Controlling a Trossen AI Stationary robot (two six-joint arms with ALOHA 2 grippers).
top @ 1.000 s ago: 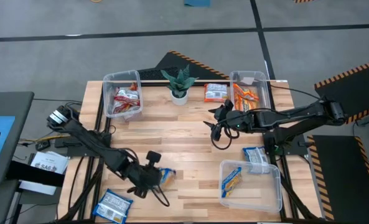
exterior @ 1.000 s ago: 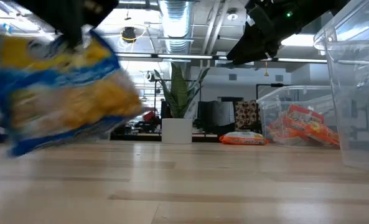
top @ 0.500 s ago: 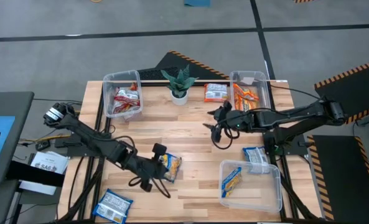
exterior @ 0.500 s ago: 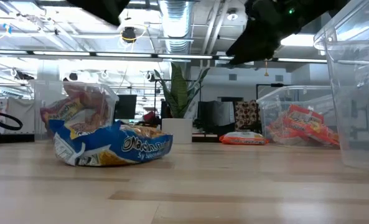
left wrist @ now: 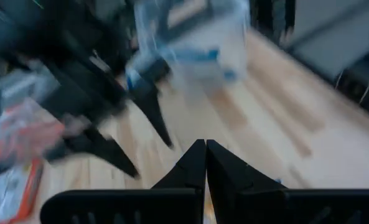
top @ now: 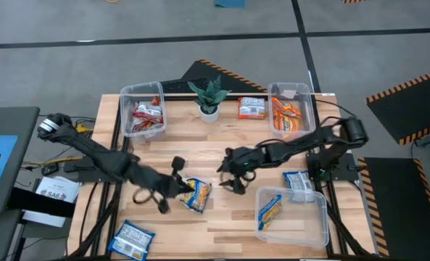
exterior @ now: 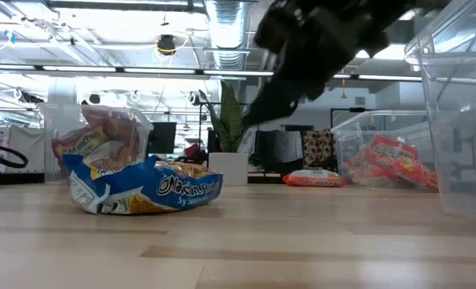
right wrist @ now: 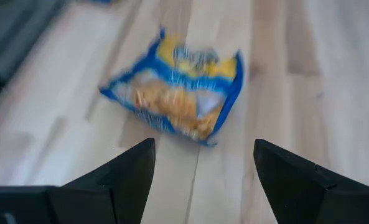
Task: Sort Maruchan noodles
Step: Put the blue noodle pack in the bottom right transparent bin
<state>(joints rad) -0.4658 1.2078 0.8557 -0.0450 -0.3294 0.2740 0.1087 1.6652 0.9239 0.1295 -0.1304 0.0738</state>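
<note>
1. Right gripper (top: 231, 179), fingers spread wide, hovers over mid-table, just right of a yellow-and-blue noodle packet (top: 195, 194) lying loose on the wood.
2. Left gripper (top: 177, 178), fingers pressed together and empty, sits just left of that packet.
3. Other packets fill the far bins (top: 124, 116); one rests in the near-right bin (top: 320, 225).

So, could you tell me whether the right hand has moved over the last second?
Yes. The right hand has moved away from the orange-packet bin, toward the yellow-and-blue packet.
</note>
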